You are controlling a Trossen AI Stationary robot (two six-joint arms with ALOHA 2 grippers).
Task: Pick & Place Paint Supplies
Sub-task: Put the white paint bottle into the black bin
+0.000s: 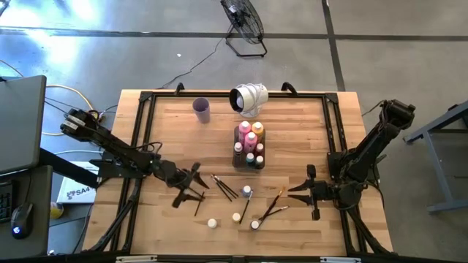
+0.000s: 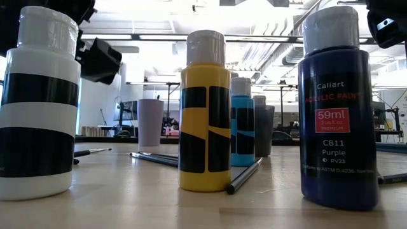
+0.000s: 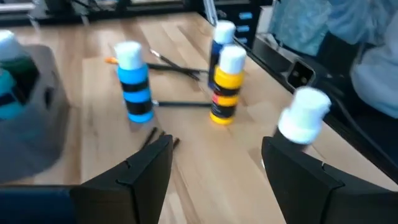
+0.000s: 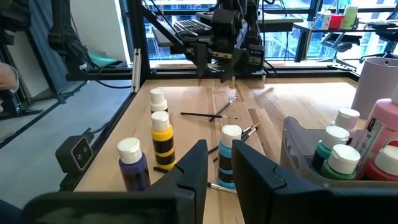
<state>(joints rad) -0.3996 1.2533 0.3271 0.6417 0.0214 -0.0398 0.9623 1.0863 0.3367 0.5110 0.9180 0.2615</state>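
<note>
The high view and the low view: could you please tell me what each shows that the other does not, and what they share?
Only the high view shows both arms whole: the left gripper open above the brushes, the right gripper at the table's right, plus the tray of bottles and the floor fan. Only the low view shows the labels, such as the purple bottle marked Callart, and the room behind. Both show the lilac cup, the yellow bottle, the blue bottle and loose paintbrushes.

Overhead, table-level, perhaps blurry wrist views.
</note>
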